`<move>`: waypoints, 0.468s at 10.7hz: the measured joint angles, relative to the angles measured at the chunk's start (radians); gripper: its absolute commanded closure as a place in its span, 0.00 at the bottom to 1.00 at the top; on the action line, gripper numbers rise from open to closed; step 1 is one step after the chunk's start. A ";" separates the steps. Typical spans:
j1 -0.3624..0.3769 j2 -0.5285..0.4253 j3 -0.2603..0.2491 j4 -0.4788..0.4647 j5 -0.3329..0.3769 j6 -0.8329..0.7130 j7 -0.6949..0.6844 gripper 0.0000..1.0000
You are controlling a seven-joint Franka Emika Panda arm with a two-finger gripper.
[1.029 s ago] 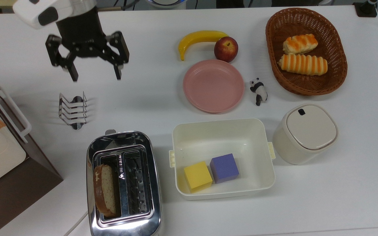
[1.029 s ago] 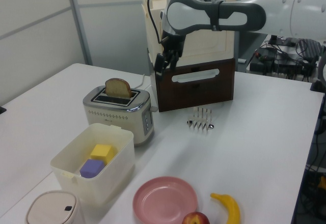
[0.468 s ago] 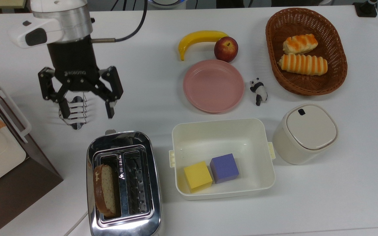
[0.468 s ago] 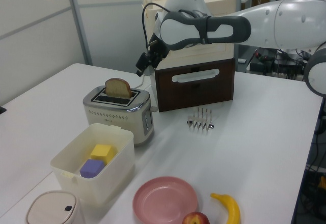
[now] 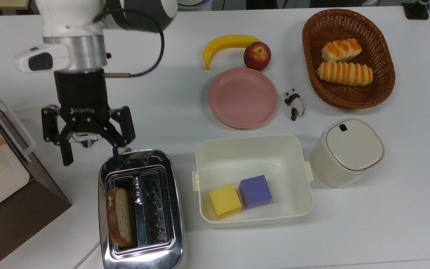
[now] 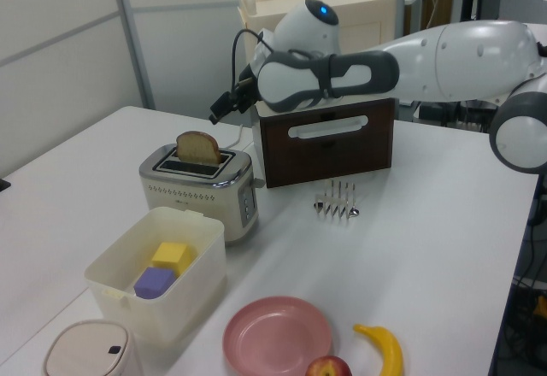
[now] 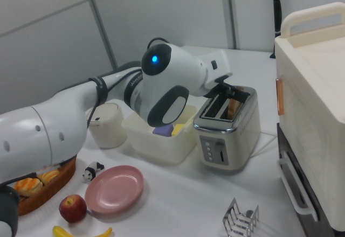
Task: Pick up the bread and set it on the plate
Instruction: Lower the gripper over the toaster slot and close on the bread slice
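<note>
The bread is a brown speckled slice standing upright in the left slot of a shiny toaster in the top view. It pokes above the toaster as bread in the left view, and the bread shows again in the right view. The pink plate lies bare at the table's middle, also seen as plate and plate. My gripper hangs open above the toaster's far end, short of the bread and holding nothing.
A metal toast rack stands beside the toaster. A white tub holds a yellow and a purple cube. Around the plate are a banana, an apple, a panda figure, a roll basket and a lidded canister. A brown box stands at the top view's left.
The open gripper has travelled from the far side of the table over the toast rack to the toaster's far end. Nothing else has moved.
</note>
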 measured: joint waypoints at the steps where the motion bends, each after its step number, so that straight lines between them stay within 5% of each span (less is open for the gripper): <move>1: 0.002 0.020 0.008 0.000 0.000 0.045 0.000 0.00; 5: 0.008 0.066 0.023 0.000 0.000 0.097 0.000 0.10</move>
